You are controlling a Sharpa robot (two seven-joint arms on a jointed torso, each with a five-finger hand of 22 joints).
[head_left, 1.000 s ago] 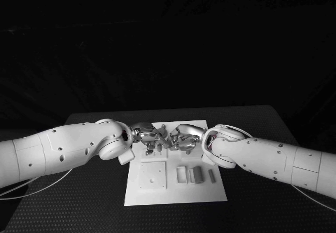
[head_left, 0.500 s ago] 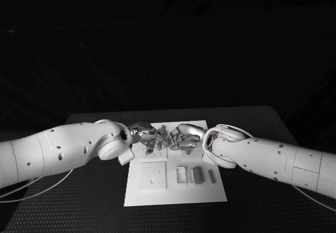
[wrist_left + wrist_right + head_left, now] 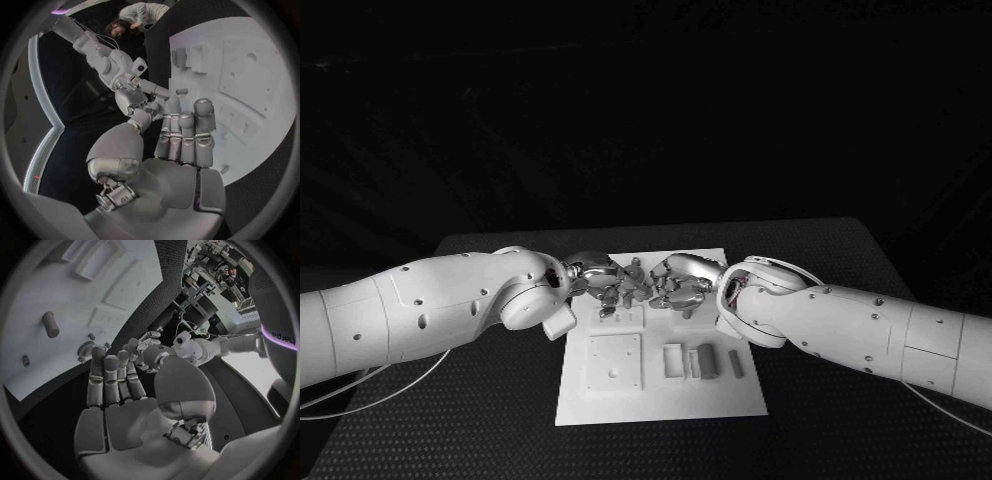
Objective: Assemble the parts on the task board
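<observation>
The white task board (image 3: 661, 392) lies in the middle of the table. My left hand (image 3: 600, 281) and right hand (image 3: 679, 283) meet fingertip to fingertip above its far half. In the left wrist view my left hand (image 3: 178, 137) stretches its fingers side by side toward the right hand (image 3: 136, 98). In the right wrist view the right hand (image 3: 111, 377) reaches likewise toward the left hand (image 3: 148, 353). Whether a part sits between the touching fingertips is hidden. A short peg (image 3: 50, 324) lies loose on the board. A square plate (image 3: 615, 360) and small blocks (image 3: 702, 360) sit on the near half.
The black table (image 3: 834, 260) extends around the board on all sides. Both white forearms (image 3: 430, 315) cross the table's side strips low over the surface. A smaller peg (image 3: 25, 360) lies near the board's edge.
Both hands stay together over the far half of the board; the fingers shifted only slightly. The parts on the near half have not moved.
</observation>
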